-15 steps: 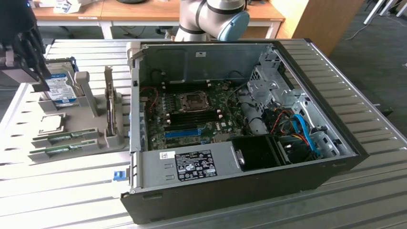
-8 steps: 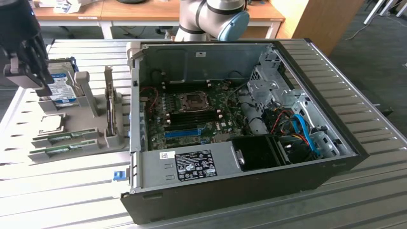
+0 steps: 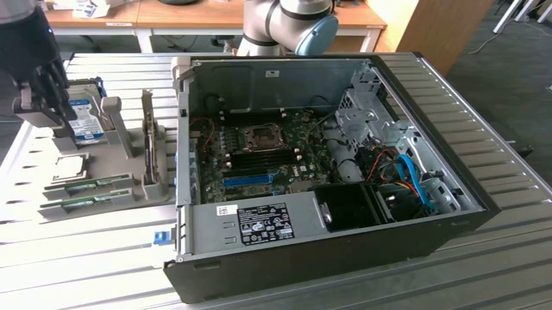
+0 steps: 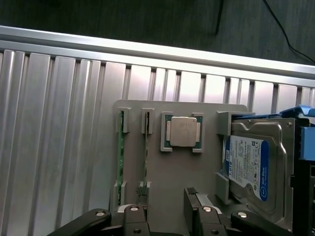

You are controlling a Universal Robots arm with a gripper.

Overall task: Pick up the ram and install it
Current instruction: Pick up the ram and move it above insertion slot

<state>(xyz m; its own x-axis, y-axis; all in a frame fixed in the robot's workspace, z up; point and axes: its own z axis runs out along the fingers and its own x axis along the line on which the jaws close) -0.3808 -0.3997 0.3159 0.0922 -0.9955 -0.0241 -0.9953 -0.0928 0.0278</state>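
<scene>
Two green ram sticks (image 3: pixel 86 187) (image 3: pixel 82 202) stand on edge in slots of a grey holder (image 3: pixel 112 174) at the exterior view's left. In the wrist view they show as thin green strips (image 4: pixel 119 157) (image 4: pixel 145 152). My black gripper (image 3: pixel 43 103) hangs above the holder's middle, beside the hard drive (image 3: pixel 86 119). In the wrist view the gripper (image 4: pixel 166 196) is open, with nothing between its fingers. One fingertip (image 4: pixel 141 189) lies over the end of the inner ram stick. The open computer case (image 3: pixel 414 245) shows the motherboard's memory slots (image 3: pixel 252 158).
On the holder also sit a silver processor (image 4: pixel 183 132) and a boxy hard drive (image 4: pixel 248 167), and an expansion card (image 3: pixel 154 139) stands upright. The ribbed metal table (image 3: pixel 86 258) carries the holder and the case. The arm's base (image 3: pixel 289 22) rises behind the case.
</scene>
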